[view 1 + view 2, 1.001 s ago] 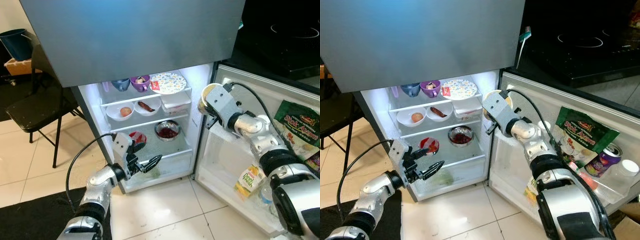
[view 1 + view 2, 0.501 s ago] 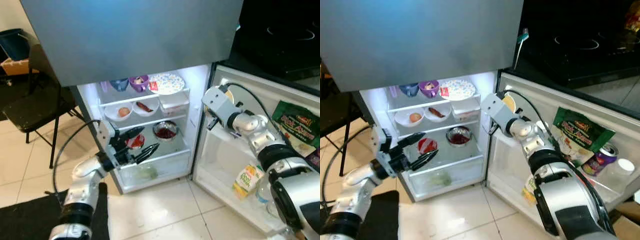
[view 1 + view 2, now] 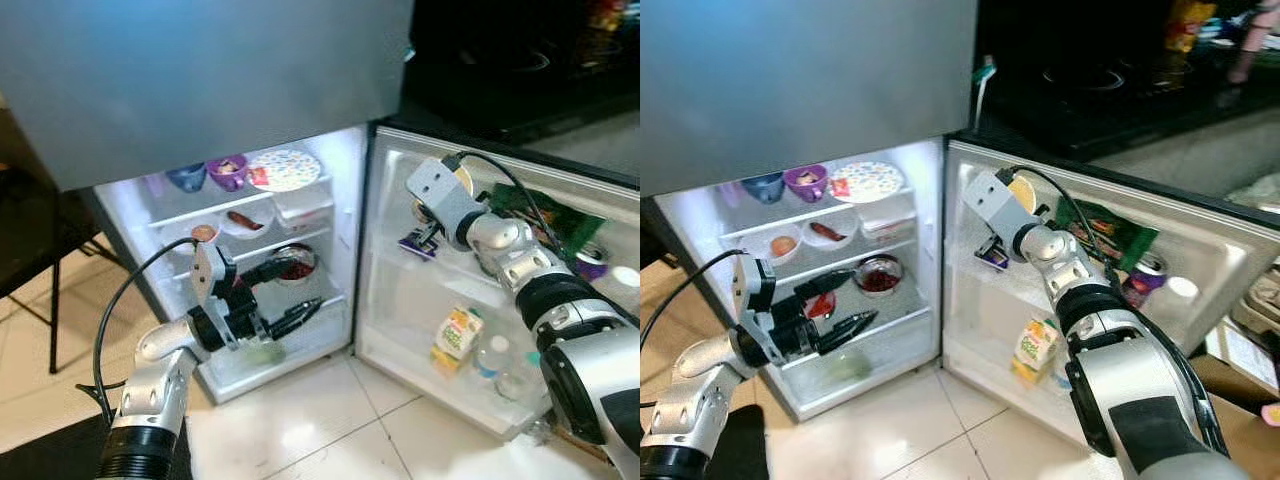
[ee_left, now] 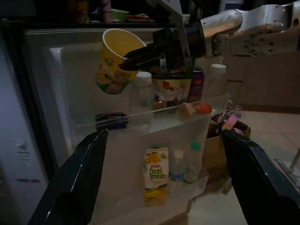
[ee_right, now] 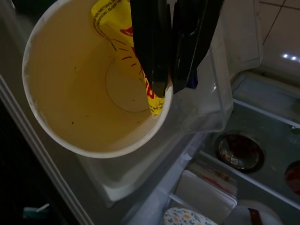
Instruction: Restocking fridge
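Holding a yellow paper cup [image 4: 116,60] up at the open fridge door [image 3: 400,300].
Tilting on its side, pinched at the rim by the right gripper [image 5: 168,79], one black finger inside and one outside; showing a pale inside with a yellow packet in it, and printed yellow wall; hanging just above the door's upper shelf [image 4: 154,123], over a small dark packet [image 3: 416,243], beside the bottles.
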Robot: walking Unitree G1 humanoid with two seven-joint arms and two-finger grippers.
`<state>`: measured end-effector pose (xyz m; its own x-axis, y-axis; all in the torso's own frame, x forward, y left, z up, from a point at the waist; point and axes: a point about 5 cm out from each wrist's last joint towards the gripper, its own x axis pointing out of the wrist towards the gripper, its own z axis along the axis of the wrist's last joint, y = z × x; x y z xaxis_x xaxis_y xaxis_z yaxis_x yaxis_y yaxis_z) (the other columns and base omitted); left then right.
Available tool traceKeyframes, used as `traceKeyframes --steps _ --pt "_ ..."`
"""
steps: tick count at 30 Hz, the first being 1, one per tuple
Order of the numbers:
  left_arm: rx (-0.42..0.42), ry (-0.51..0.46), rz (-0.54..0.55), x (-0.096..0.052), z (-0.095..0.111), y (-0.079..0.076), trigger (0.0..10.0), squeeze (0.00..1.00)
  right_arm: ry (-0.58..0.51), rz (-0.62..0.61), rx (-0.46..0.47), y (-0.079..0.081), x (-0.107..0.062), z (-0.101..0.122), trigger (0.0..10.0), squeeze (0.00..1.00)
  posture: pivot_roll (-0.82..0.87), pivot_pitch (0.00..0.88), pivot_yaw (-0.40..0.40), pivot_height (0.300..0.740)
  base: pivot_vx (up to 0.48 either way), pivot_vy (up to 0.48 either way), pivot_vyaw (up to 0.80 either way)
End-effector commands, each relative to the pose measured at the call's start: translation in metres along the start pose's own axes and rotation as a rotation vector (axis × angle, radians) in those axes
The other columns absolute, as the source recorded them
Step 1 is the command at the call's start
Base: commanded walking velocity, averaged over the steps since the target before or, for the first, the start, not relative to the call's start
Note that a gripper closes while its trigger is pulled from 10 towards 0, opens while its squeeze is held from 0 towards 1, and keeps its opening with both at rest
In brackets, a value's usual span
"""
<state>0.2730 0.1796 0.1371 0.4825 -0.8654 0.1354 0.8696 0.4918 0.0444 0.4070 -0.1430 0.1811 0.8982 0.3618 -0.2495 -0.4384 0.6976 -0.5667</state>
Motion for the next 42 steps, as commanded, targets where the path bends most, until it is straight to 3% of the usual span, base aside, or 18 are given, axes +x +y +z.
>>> traceKeyframes --steps 1,7,13,17,22,26,29,31,32,33,34,36,37,40,42 --pt "-0.002 0.021 -0.017 -0.002 0.002 -0.002 10.0 0.00 -0.027 0.022 0.022 0.006 0.001 0.001 10.0 0.00 0.01 0.000 -0.019 0.740 0.000 0.000 0.00" --pt "-0.006 0.025 -0.028 -0.002 0.005 -0.004 10.0 0.00 -0.078 0.061 0.053 0.014 0.003 0.005 10.0 0.00 0.02 0.000 -0.013 0.740 0.000 0.000 0.00" --pt "-0.002 0.021 -0.036 0.001 0.010 -0.005 10.0 0.00 -0.060 0.040 0.060 0.019 0.004 0.001 10.0 0.00 0.02 0.000 -0.010 0.740 0.000 0.000 0.00" --pt "0.011 0.017 -0.015 0.004 0.014 -0.004 10.0 0.00 -0.027 -0.008 0.060 0.016 0.003 -0.004 10.0 0.00 0.03 0.000 -0.009 0.740 0.000 0.000 0.00" --pt "0.001 0.012 0.086 0.008 0.018 0.005 10.0 0.00 -0.123 0.002 0.136 0.011 0.002 0.007 10.0 0.00 0.03 0.000 -0.005 0.740 0.000 0.000 0.00" --pt "-0.009 0.005 0.104 0.009 0.017 0.007 10.0 0.00 -0.227 0.098 0.196 0.016 0.001 0.015 10.0 0.00 0.02 0.000 -0.005 0.740 0.000 0.000 0.00" --pt "-0.041 0.000 0.115 0.009 0.013 0.008 10.0 0.00 -0.323 0.275 0.201 0.030 -0.006 0.014 10.0 0.00 0.02 0.000 -0.006 0.740 0.000 0.000 0.00" --pt "-0.041 0.000 0.115 0.009 0.013 0.008 10.0 0.00 -0.323 0.275 0.201 0.030 -0.006 0.014 10.0 0.00 0.02 0.000 -0.006 0.740 0.000 0.000 0.00" --pt "-0.057 0.001 0.118 0.009 0.009 0.007 10.0 0.00 -0.370 0.392 0.228 0.039 -0.013 0.008 10.0 0.00 0.02 0.000 -0.005 0.740 0.000 0.000 0.00" --pt "-0.057 0.001 0.118 0.009 0.009 0.007 10.0 0.00 -0.370 0.392 0.228 0.039 -0.013 0.008 10.0 0.00 0.02 0.000 -0.005 0.740 0.000 0.000 0.00" --pt "-0.090 0.005 0.121 0.005 0.002 0.004 10.0 0.00 -0.387 0.534 0.233 0.050 -0.028 -0.006 10.0 0.00 0.02 0.000 -0.002 0.740 0.000 0.000 0.00" --pt "-0.141 0.032 0.137 -0.003 -0.010 0.000 10.0 0.00 -0.374 0.709 0.223 0.068 -0.051 -0.026 10.0 0.00 0.01 0.000 0.000 0.740 0.000 0.000 0.00" --pt "-0.141 0.032 0.137 -0.003 -0.010 0.000 10.0 0.00 -0.374 0.709 0.223 0.068 -0.051 -0.026 10.0 0.00 0.01 0.000 0.000 0.740 0.000 0.000 0.00" --pt "-0.186 0.099 0.195 -0.019 -0.030 0.000 10.0 0.00 -0.214 0.792 0.108 0.084 -0.068 -0.057 10.0 0.00 0.01 0.000 0.002 0.740 0.000 0.000 0.00" --pt "-0.201 0.108 0.215 -0.024 -0.035 0.001 10.0 0.00 -0.163 0.820 0.073 0.089 -0.074 -0.067 10.0 0.00 0.00 0.000 0.000 0.740 0.000 0.000 0.00"
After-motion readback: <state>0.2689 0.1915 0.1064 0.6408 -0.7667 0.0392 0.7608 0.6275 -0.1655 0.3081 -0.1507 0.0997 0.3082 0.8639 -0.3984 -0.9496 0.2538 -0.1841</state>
